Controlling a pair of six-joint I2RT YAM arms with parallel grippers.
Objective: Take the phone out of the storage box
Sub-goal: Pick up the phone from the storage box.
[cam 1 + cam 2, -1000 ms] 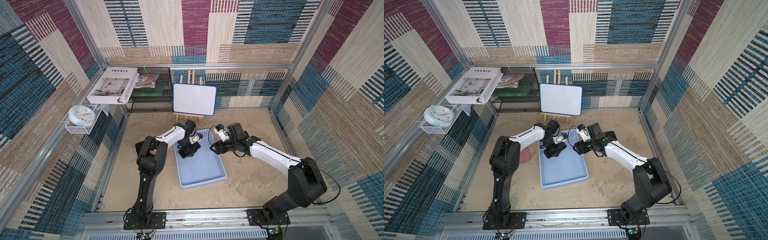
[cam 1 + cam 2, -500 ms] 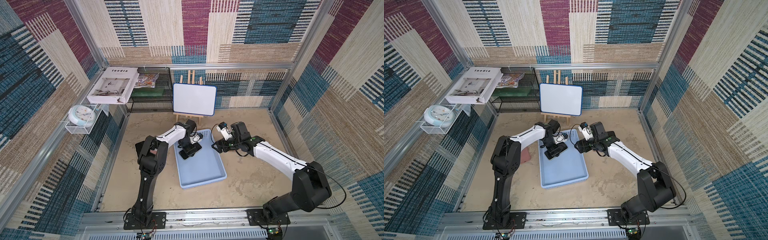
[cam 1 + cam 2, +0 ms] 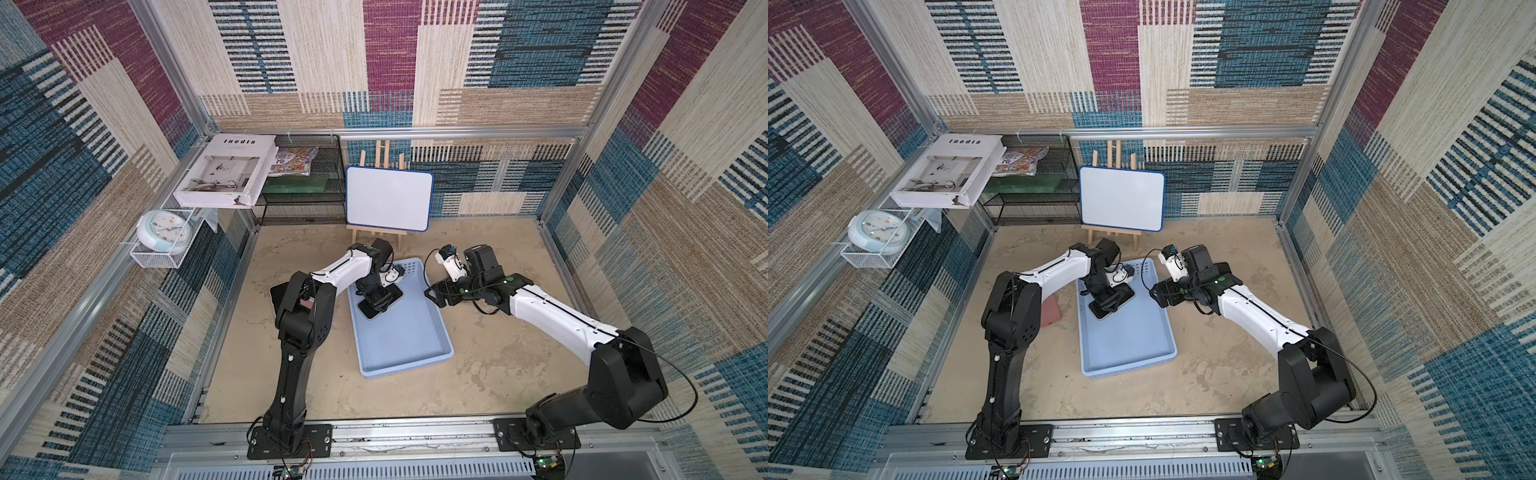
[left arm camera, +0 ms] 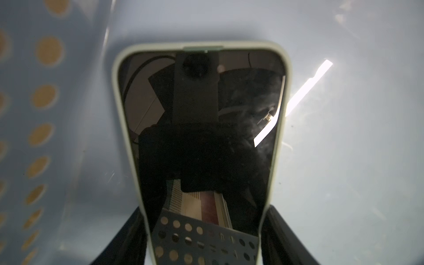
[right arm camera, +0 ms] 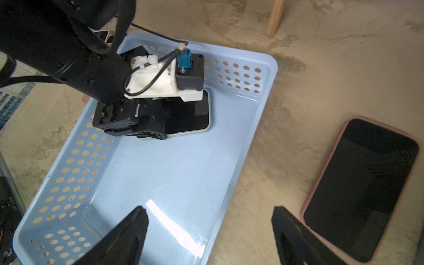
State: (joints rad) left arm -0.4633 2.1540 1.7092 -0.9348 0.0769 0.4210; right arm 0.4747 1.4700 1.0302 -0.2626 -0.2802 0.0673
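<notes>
Your sandy surface [image 3: 490,374] carried the pale blue storage box [image 3: 405,338]. Your left hand [image 3: 380,300] reached down into the box's far end. Its fingers [image 4: 128,238] flanked the long edges of the pale-cased phone [image 4: 202,137], which lay flat on the box floor. They pinched it. Your right hand [image 5: 210,212] hung wide open and empty over the box's rim, near a pink-cased phone [image 5: 362,190] on the surface.

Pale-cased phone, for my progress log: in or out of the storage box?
In: phone lies flat on storage box floor, left pincer astride.
</notes>
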